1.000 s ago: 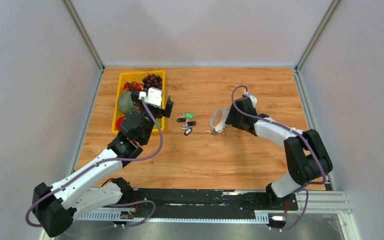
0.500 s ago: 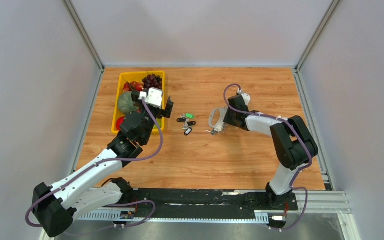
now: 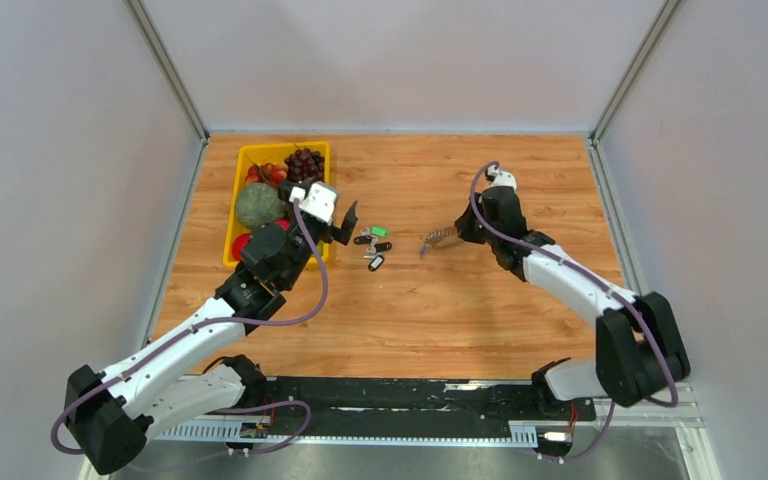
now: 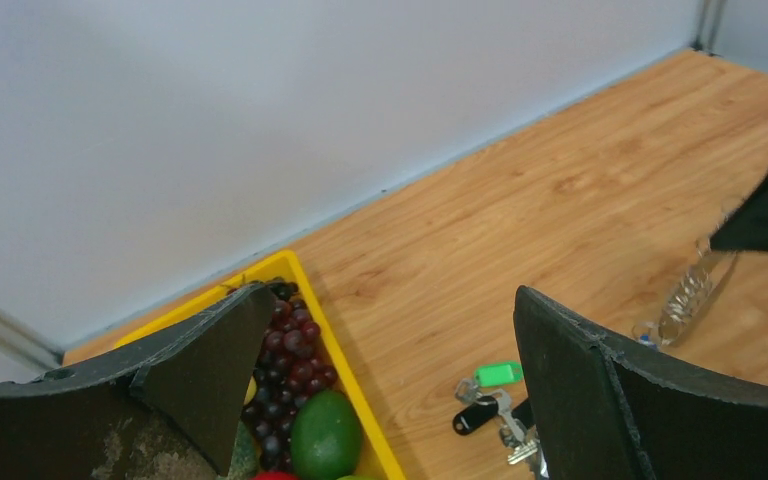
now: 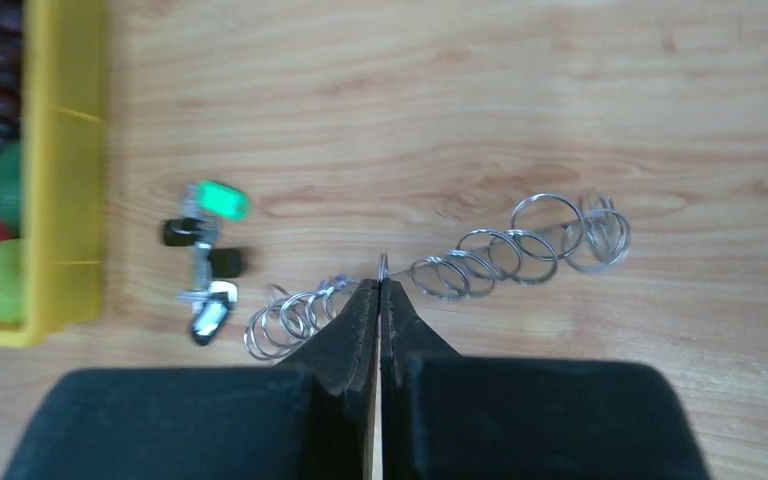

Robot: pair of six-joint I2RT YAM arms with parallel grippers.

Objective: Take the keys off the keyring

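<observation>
Keyring [image 5: 500, 255]: shiny linked silver rings (chain-like)

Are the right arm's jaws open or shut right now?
Shut. In the right wrist view the jaws are pressed together, pinching a link of the keyring chain at their tips.

The wooden worktop [image 3: 410, 300] carries a yellow bin [image 3: 270, 148] of fruit [image 3: 256, 205] at its far left and, just right of the bin, a small cluster of keys [image 3: 373, 246] with black and green heads.
</observation>
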